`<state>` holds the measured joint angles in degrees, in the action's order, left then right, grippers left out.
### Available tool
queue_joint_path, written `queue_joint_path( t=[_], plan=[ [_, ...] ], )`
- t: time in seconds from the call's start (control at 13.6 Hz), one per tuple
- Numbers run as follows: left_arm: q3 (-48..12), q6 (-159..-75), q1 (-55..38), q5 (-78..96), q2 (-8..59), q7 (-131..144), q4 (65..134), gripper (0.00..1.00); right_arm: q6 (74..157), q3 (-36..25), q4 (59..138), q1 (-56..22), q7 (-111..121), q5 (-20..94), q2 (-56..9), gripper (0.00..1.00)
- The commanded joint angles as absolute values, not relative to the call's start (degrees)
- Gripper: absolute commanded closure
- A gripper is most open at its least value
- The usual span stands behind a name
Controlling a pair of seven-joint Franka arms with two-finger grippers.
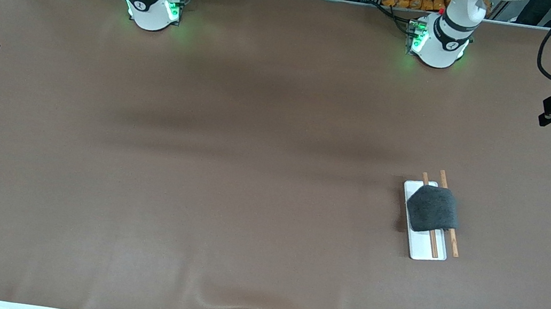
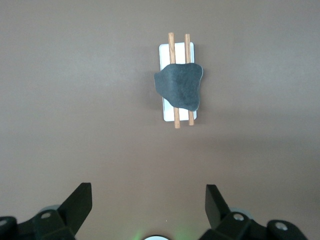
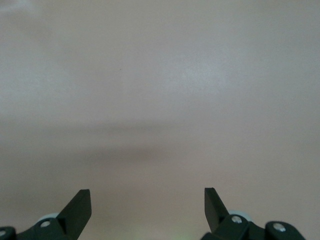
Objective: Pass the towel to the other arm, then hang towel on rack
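The towel is draped dark grey side up over the rack, covering the middle of both wooden rods, w/ rod ends sticking out on either side of the cloth. Rack's flat white base sits on the brown counter toward the left arm's end, nearer the front camera than the arm bases. Left wrist view shows the same: towel across the 2 rods, white base under them. Left gripper is up in the air over bare counter w/ the rack in its view, fingers spread wide, holding nothing. Right gripper is also up over bare counter, fingers wide apart and empty. In the front view the 2 arm bases show; both grippers are at the side edges of that frame
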<state>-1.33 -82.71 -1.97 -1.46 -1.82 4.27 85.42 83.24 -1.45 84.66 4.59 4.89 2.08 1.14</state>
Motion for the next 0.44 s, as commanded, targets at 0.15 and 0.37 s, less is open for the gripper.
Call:
queue_joint_path(
  t=[0.15,0.37],
  plan=[
    [-0.44,-83.94,-3.08,-1.93,-4.05,3.87,86.94,0.0,82.53,-0.97,83.94,5.63,5.63,2.99,1.05,0.0],
    [-0.97,-83.76,-3.16,-3.6,-3.96,4.57,86.92,0.0,82.53,-0.97,83.94,5.63,5.63,2.99,1.05,0.0]
  ],
)
